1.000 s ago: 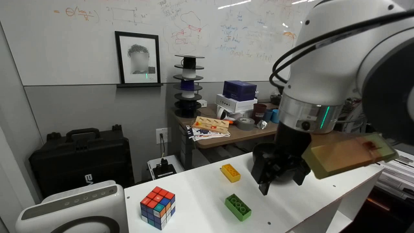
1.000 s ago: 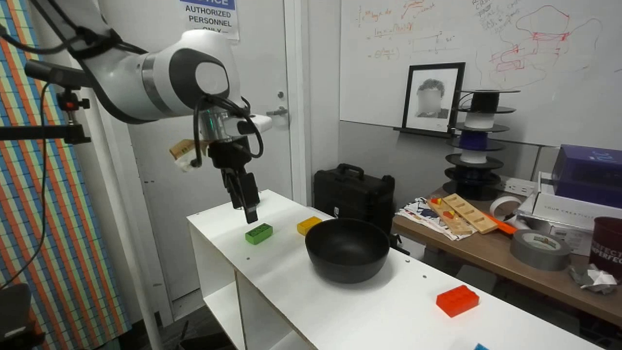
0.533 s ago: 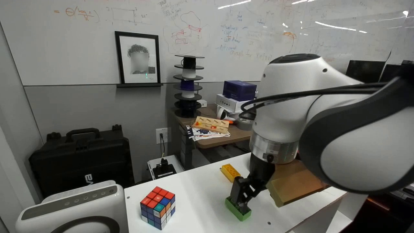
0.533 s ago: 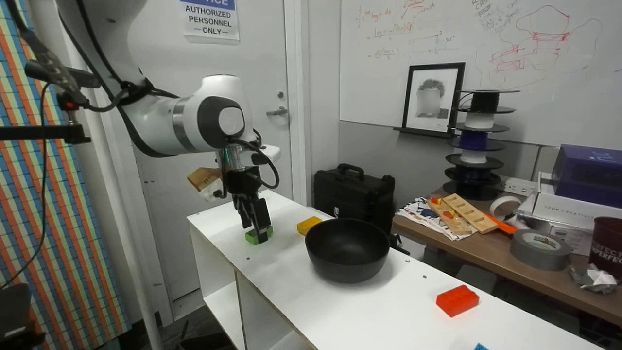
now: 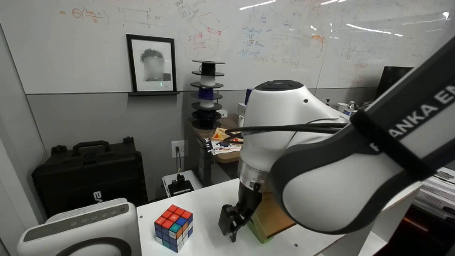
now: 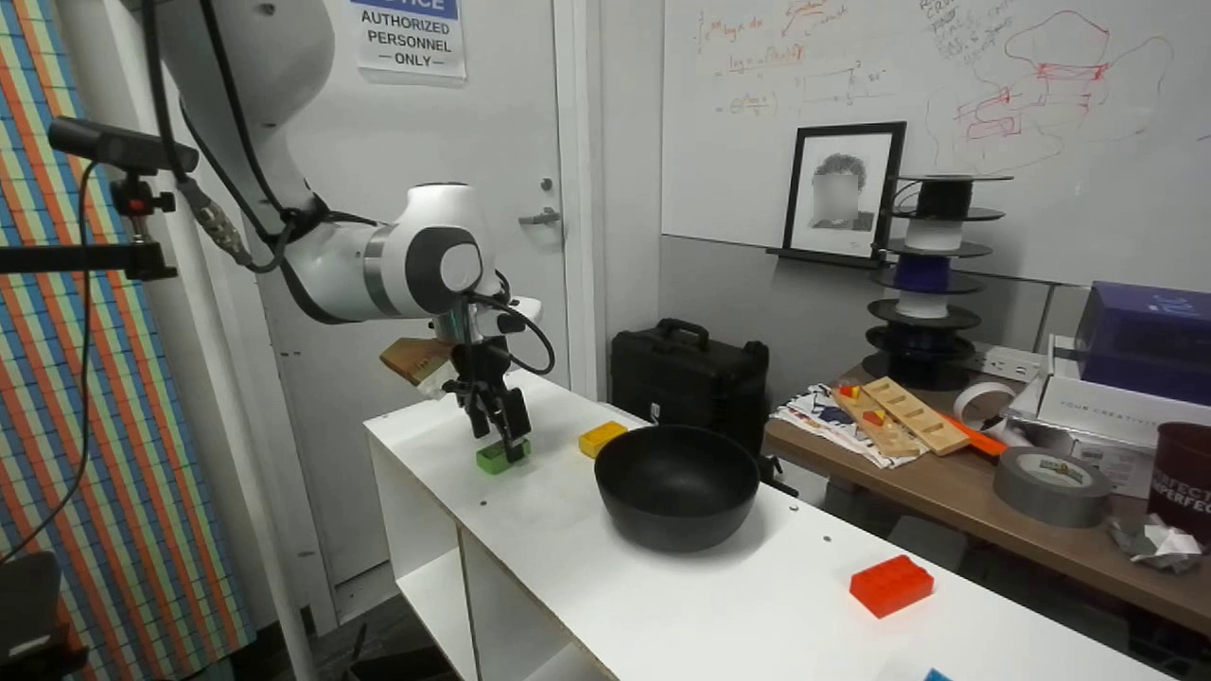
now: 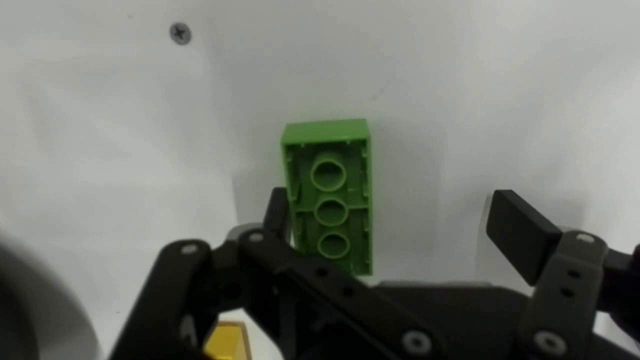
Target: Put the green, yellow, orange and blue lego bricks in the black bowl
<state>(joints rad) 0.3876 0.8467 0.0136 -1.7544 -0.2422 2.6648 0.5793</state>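
Currently, the claw [image 7: 400, 221] stands spread, one finger [image 7: 276, 215] close beside the green brick [image 7: 330, 197]; closing off-centre could shove or skew it.

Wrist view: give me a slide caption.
Green Lego brick, hollow underside up, seen between open jaws; part of a yellow Lego brick shows at the bottom edge.

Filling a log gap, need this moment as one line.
gripper: open, nothing held | nearest: green lego brick | also outside black bowl: yellow lego brick, orange-red lego brick, blue lego brick (cut off by frame)
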